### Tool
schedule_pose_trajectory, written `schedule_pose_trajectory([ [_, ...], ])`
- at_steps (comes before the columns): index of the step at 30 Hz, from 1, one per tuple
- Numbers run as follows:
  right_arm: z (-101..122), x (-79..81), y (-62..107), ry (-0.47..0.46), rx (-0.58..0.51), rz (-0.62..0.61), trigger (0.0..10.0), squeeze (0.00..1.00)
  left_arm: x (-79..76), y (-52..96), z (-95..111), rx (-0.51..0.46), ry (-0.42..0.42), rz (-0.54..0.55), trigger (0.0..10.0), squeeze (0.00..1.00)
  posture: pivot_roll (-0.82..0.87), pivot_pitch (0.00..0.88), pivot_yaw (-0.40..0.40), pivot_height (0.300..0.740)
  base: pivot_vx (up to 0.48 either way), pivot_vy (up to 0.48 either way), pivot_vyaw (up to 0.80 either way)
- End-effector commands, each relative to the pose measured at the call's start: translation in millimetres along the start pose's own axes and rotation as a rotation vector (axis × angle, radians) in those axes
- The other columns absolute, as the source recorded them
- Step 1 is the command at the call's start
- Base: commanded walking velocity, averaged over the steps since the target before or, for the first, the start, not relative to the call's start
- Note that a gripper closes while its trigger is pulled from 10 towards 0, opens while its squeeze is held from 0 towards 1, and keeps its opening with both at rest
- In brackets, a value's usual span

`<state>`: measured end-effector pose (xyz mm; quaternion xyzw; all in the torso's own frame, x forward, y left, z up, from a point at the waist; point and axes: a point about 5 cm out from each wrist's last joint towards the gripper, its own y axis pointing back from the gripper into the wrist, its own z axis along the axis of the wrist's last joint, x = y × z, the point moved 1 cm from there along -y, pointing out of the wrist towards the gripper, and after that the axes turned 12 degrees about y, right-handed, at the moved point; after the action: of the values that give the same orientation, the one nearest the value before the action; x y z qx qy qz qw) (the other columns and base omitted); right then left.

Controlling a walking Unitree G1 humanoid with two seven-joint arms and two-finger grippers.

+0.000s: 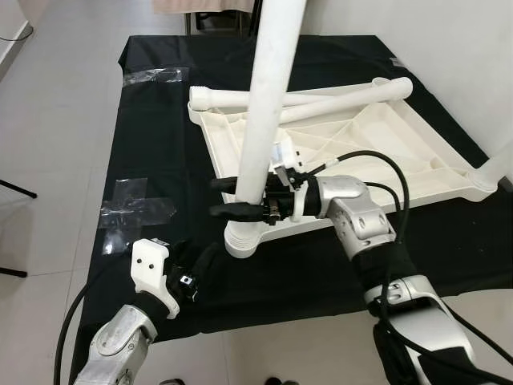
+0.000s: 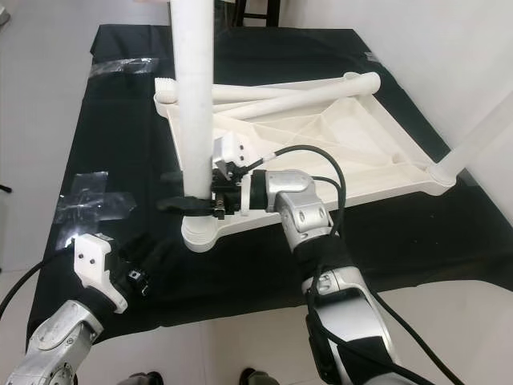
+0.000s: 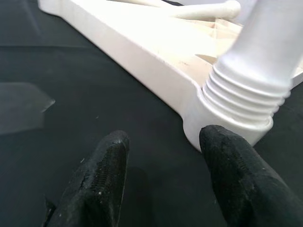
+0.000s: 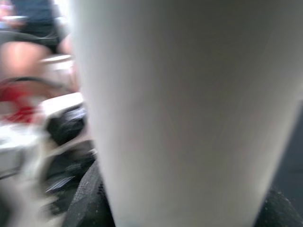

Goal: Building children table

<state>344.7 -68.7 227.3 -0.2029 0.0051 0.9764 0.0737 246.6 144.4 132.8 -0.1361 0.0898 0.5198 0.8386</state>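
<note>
Right gripper (image 1: 234,197) clamped on the upright table leg (image 1: 268,104), one black finger on each side of the white tube, low down, just above the threaded end. Leg standing in the corner socket (image 1: 242,239) of the upturned tabletop (image 1: 377,144), at that tabletop's nearest corner, close to the front edge of the black-covered table (image 1: 160,160). In the right wrist view, white tube up close and blurred, black pads (image 4: 90,198) pressed to it at both sides.

Left gripper (image 3: 163,156) parted and grasping nothing, fingertips (image 3: 106,161) low over the black cloth, near the front left corner of the table, just beside the socket; one fingertip close to the socket wall, contact impossible to judge. Threads of the leg visible above the socket rim in the left wrist view.

Further out: tabletop lying underside up across the middle of the table, ribs showing. Two loose legs (image 1: 321,100) lying crossed along its far edge. Another leg (image 1: 497,164) rising from the right corner. Clear plastic wrap (image 1: 132,208) on the cloth at the left edge, another scrap (image 1: 156,76) near the far left corner.
</note>
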Motion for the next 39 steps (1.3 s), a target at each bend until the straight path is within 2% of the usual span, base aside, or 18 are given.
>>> schedule_pose_trajectory([
  [1, -18, -1.9, 12.1, -0.045, 0.094, -0.136, 0.0, 0.0, -2.8, 3.5, -3, 0.009, 0.009, -0.002, 10.0, 0.0, 0.16, 0.239, -0.115, 0.74, 0.0, 0.0, 0.0],
  [3, -51, 6.8, 20.5, -0.15, 0.296, -0.604, 0.0, 0.0, -3.2, 5.6, -2, 0.008, 0.006, -0.004, 10.0, 0.0, 0.16, 0.252, -0.112, 0.74, 0.0, 0.0, 0.0],
  [4, -51, 6.8, 20.5, -0.15, 0.296, -0.604, 0.0, 0.0, -3.2, 5.6, -2, 0.008, 0.006, -0.004, 10.0, 0.0, 0.16, 0.252, -0.112, 0.74, 0.0, 0.0, 0.0],
  [5, -68, 36.8, 22.6, -0.212, 0.396, -0.708, 0.0, 0.0, -2.9, 6.6, -1, 0.007, 0.004, -0.005, 10.0, 0.0, 0.15, 0.27, -0.101, 0.74, 0.0, 0.0, 0.0],
  [7, -78, 72.1, 17.2, -0.291, 0.449, -0.73, 0.0, 0.0, -3.9, 7.7, 0, 0.01, 0.0, -0.022, 10.0, 0.0, 0.14, 0.252, -0.101, 0.74, 0.0, 0.0, 0.0],
  [13, -75, 64.4, 6.2, -0.256, 0.395, -0.655, 0.0, 0.0, -5.7, 7.9, 0, 0.015, -0.018, -0.042, 10.0, 0.0, 0.14, 0.244, -0.105, 0.74, 0.0, 0.0, 0.0],
  [14, -73, 58.4, 2.7, -0.237, 0.386, -0.626, 3.4, 0.0, -8.0, 9.3, 1, 0.018, -0.037, -0.056, 10.0, 0.0, 0.14, 0.24, -0.105, 0.74, 0.0, 0.0, 0.0],
  [15, -71, 51.9, -0.3, -0.217, 0.37, -0.604, 10.0, 0.0, -10.4, 10.8, 2, 0.022, -0.06, -0.069, 10.0, 0.0, 0.15, 0.233, -0.107, 0.74, 0.0, 0.0, 0.0],
  [22, -44, 31.3, -9.2, -0.192, 0.174, -0.43, 10.0, 0.0, -30.9, 15.9, 7, 0.062, -0.14, -0.201, 10.0, 0.0, 0.16, 0.217, -0.108, 0.74, 0.0, 0.0, 0.0],
  [23, -36, 29.8, -7.6, -0.179, 0.125, -0.354, 10.0, 1.0, -36.2, 16.2, 8, 0.068, -0.146, -0.227, 10.0, 0.0, 0.16, 0.211, -0.109, 0.74, 0.0, 0.0, 0.0],
  [27, -17, 18.6, 4.1, -0.113, 0.052, -0.187, 10.0, 1.0, -44.3, 17.5, 16, 0.057, -0.148, -0.244, 10.0, 0.0, 0.17, 0.2, -0.106, 0.74, 0.0, 0.0, 0.0],
  [28, -15, 14.5, 7.1, -0.091, 0.055, -0.151, 10.0, 0.61, -45.4, 18.7, 19, 0.051, -0.148, -0.24, 10.0, 0.0, 0.18, 0.197, -0.103, 0.74, 0.0, 0.0, 0.0],
  [29, -15, 11.9, 8.8, -0.079, 0.061, -0.129, 10.0, 0.61, -46.0, 19.6, 20, 0.048, -0.148, -0.238, 10.0, 0.0, 0.18, 0.197, -0.103, 0.74, 0.0, 0.0, 0.0],
  [30, -14, 10.1, 10.3, -0.077, 0.061, -0.098, 10.0, 0.09, -45.9, 20.6, 21, 0.053, -0.153, -0.232, 10.0, 0.0, 0.18, 0.195, -0.101, 0.74, 0.0, 0.0, 0.0],
  [32, -14, 9.2, 11.2, -0.079, 0.06, -0.08, 10.0, 0.09, -45.8, 21.2, 21, 0.057, -0.157, -0.227, 10.0, 0.0, 0.18, 0.195, -0.101, 0.74, 0.0, 0.0, 0.0],
  [33, -13, 6.5, 12.0, -0.083, 0.052, -0.057, 10.0, 0.0, -45.7, 23.5, 23, 0.059, -0.159, -0.221, 10.0, 0.0, 0.19, 0.193, -0.1, 0.74, 0.0, 0.0, 0.0],
  [38, -11, -0.9, 13.8, -0.086, 0.031, 0.01, 10.0, 0.0, -47.6, 35.5, 27, 0.069, -0.17, -0.202, 10.0, 0.0, 0.2, 0.194, -0.1, 0.74, 0.0, 0.0, 0.0],
  [39, -11, -2.5, 14.0, -0.092, 0.031, 0.025, 4.1, 0.0, -47.8, 40.6, 28, 0.074, -0.171, -0.192, 10.0, 0.0, 0.2, 0.198, -0.098, 0.74, 0.0, 0.0, 0.0],
])
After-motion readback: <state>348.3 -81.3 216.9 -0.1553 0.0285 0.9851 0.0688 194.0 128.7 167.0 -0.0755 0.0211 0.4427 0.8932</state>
